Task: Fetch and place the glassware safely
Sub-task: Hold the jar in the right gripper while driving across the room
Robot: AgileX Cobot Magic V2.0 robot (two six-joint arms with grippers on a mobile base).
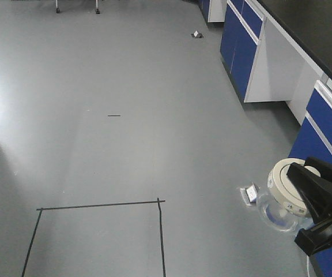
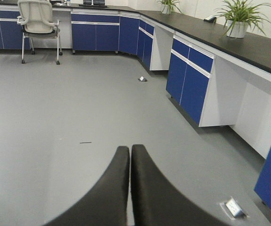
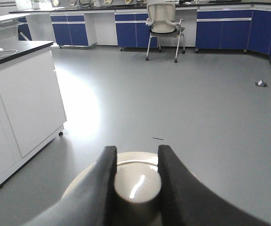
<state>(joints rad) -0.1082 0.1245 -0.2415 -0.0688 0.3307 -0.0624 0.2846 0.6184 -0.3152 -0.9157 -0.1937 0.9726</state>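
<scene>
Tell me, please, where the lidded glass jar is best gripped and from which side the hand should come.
Grip the central knob of the lid, coming square onto the lid. The knob fits between the fingers, as the right hand shows; the squat jar looks too wide. The lid might lift off, though.

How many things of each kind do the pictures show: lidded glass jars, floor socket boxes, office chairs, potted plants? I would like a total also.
Lidded glass jar: 1
Floor socket boxes: 2
Office chair: 1
Potted plants: 2
Total: 6
</scene>
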